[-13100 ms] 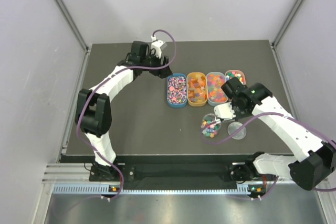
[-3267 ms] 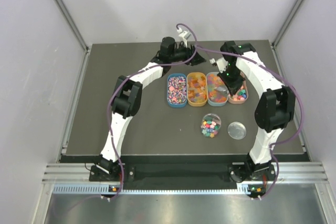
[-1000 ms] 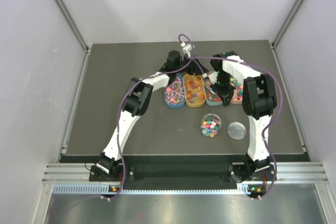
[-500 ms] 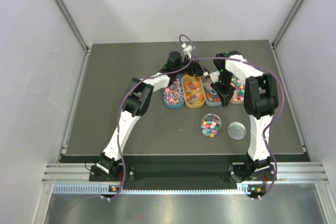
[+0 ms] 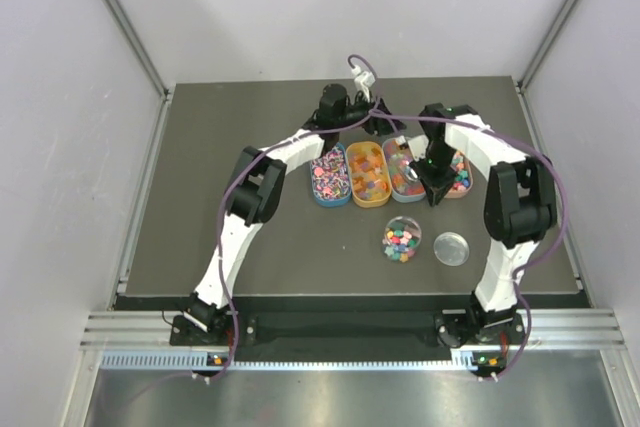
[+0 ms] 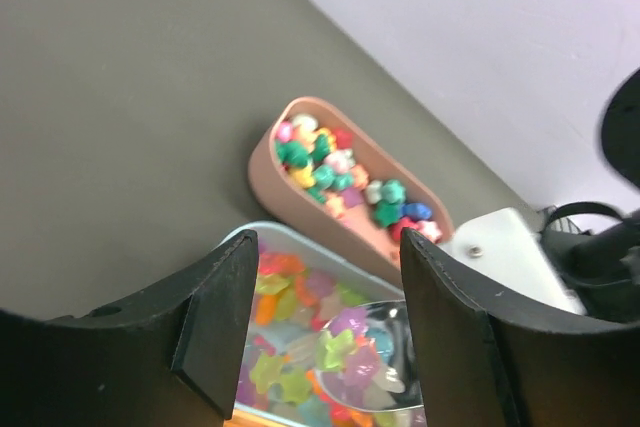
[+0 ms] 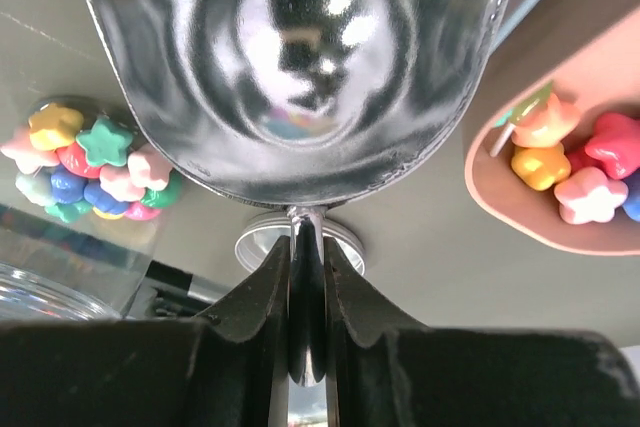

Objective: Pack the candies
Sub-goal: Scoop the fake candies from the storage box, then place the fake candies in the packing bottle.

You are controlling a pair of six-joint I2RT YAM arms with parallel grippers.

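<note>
Dark grey table point(image 5: 200, 197), pale grey walls point(image 5: 60, 147), even light.

The top view is lit evenly and softly from above: the pale walls point(image 5: 60, 147) are bright, the dark grey matte table point(image 5: 300, 247) stays dull, and shadows are weak. In the right wrist view the shiny silver metal scoop point(image 7: 300, 57) shows white glare spots and bent reflections. In the left wrist view the black left gripper point(image 6: 325, 277) and the small multicoloured candies point(image 6: 330, 167) look slightly blurred.
</note>
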